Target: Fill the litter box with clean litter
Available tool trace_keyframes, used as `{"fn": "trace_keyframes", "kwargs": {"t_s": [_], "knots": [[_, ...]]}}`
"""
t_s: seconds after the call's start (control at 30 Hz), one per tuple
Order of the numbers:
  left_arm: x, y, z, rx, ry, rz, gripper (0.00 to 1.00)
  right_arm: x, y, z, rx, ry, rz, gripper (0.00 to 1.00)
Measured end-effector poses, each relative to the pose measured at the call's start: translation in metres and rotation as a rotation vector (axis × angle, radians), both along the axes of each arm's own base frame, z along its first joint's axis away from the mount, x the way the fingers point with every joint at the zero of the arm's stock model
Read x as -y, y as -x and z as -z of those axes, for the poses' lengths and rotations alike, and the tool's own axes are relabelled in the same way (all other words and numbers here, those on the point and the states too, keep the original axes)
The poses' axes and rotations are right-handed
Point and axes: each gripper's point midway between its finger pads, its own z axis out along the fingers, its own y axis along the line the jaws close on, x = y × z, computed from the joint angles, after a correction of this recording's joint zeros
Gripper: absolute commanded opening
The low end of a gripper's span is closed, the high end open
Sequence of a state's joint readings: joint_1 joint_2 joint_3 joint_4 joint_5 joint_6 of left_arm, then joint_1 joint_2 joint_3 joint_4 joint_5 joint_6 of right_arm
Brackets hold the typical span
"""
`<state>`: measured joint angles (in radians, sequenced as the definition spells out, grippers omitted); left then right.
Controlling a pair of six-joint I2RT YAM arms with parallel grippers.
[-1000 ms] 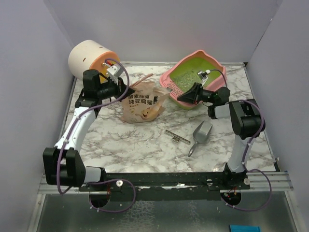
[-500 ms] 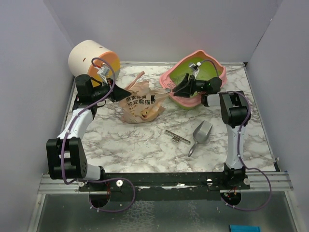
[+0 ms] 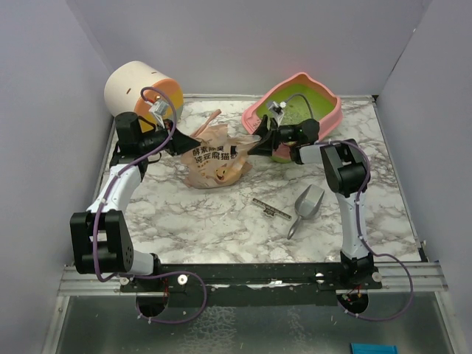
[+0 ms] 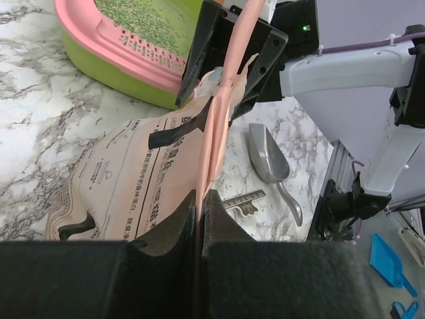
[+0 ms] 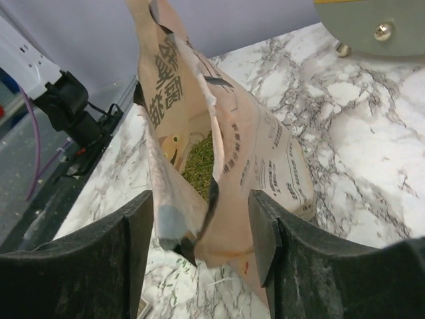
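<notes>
Grip | left hand [image 4: 201, 196] clamped on bag [image 4: 119, 186] edge | right hand [image 5: 199, 199] wide, straddling bag

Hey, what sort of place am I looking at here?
Probably a robot test cell, not a home: plain walls box in a marble-patterned table, and two arms are bolted to a metal rail at its near edge.

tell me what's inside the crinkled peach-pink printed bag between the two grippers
Through the open mouth of the crinkled peach-pink bag, the right wrist view shows fine greyish-green litter granules. The bag's walls hide how far down they go and how much there is.
</notes>
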<state>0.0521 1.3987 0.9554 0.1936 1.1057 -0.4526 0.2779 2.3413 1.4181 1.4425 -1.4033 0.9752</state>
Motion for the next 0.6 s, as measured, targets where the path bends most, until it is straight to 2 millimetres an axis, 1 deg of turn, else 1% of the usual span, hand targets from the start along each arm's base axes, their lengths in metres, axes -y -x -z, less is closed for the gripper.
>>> {"fn": "trace_keyframes", "kwargs": {"t_s": [0.03, 0.07, 0.1, 0.13, 0.17, 0.2, 0.23, 0.27, 0.3, 0.37, 0.4, 0.5, 0.53, 0.57, 0.6], "knots": [[0.000, 0.000, -0.001, 0.003, -0.003, 0.000, 0.00, -0.005, 0.004, 0.000, 0.023, -0.003, -0.010, 0.28], [0.000, 0.000, 0.000, 0.006, -0.007, 0.000, 0.00, -0.008, 0.006, 0.000, 0.042, -0.006, -0.016, 0.12], [-0.001, 0.000, 0.000, 0.004, -0.010, 0.000, 0.00, -0.011, 0.007, -0.001, 0.062, -0.009, -0.020, 0.03], [-0.001, -0.001, 0.000, 0.005, -0.013, -0.001, 0.05, -0.013, 0.007, -0.002, 0.068, -0.011, -0.021, 0.01], [-0.001, -0.001, 0.001, 0.004, -0.018, -0.008, 0.20, -0.013, 0.007, -0.003, 0.076, -0.017, -0.016, 0.01], [-0.002, -0.001, 0.001, 0.005, -0.022, -0.014, 0.40, -0.013, 0.006, -0.004, 0.067, -0.019, -0.010, 0.01], [-0.003, -0.002, 0.001, 0.014, -0.031, -0.025, 0.50, -0.013, 0.004, -0.005, 0.056, -0.024, 0.000, 0.01], [-0.004, -0.002, 0.000, 0.017, -0.035, -0.033, 0.57, -0.012, 0.004, -0.006, 0.036, -0.026, 0.008, 0.01], [-0.005, -0.003, -0.001, 0.027, -0.040, -0.049, 0.60, -0.012, 0.003, -0.006, 0.015, -0.031, 0.022, 0.01], [-0.007, 0.002, -0.002, 0.045, -0.041, -0.081, 0.70, -0.011, 0.003, -0.004, -0.035, -0.034, 0.043, 0.01], [-0.008, 0.005, -0.001, 0.055, -0.039, -0.104, 0.71, -0.010, 0.004, -0.002, -0.064, -0.038, 0.063, 0.01], [-0.012, 0.017, 0.004, 0.076, -0.034, -0.171, 0.72, -0.007, 0.011, -0.003, -0.112, -0.045, 0.095, 0.01], [-0.012, 0.017, 0.004, 0.076, -0.034, -0.171, 0.72, -0.006, 0.013, -0.004, -0.118, -0.046, 0.100, 0.01], [-0.013, 0.024, 0.002, 0.105, -0.031, -0.184, 0.71, -0.006, 0.015, -0.006, -0.124, -0.047, 0.104, 0.01], [-0.014, 0.026, 0.001, 0.123, -0.029, -0.199, 0.71, -0.005, 0.017, -0.007, -0.130, -0.050, 0.110, 0.01]]}}
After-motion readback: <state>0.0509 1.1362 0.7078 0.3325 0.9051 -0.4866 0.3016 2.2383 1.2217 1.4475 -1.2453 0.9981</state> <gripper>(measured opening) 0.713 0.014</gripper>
